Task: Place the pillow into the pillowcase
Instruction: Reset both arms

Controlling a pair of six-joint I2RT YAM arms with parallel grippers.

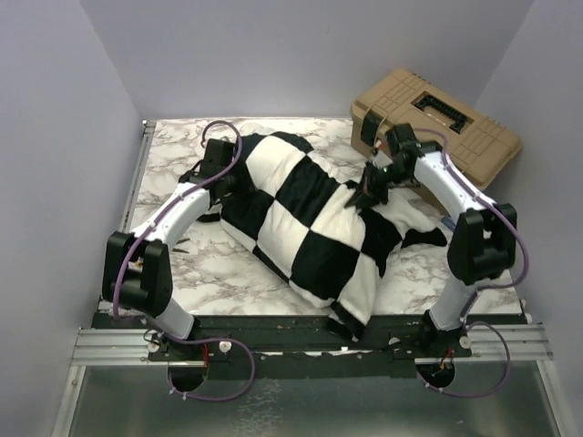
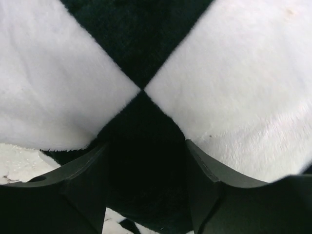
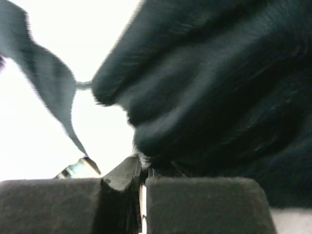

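The checked pillowcase [image 1: 305, 214] lies puffed up across the middle of the marble table [image 1: 209, 264], its near corner hanging over the front edge. A white check [image 1: 414, 217] shows at the case's right side, below my right gripper; the pillow is hidden in the case. My left gripper [image 1: 239, 178] is open and pressed against the case's left end; in the left wrist view [image 2: 146, 146] a black square of the pillowcase [image 2: 141, 53] fills the gap between the fingers. My right gripper [image 1: 372, 191] is shut on a fold of the pillowcase [image 3: 204, 87], as the right wrist view [image 3: 144, 168] shows.
A tan plastic toolbox [image 1: 437, 127] stands at the back right corner, just behind my right arm. Grey walls close in the table on three sides. Bare marble shows at the near left and the back left.
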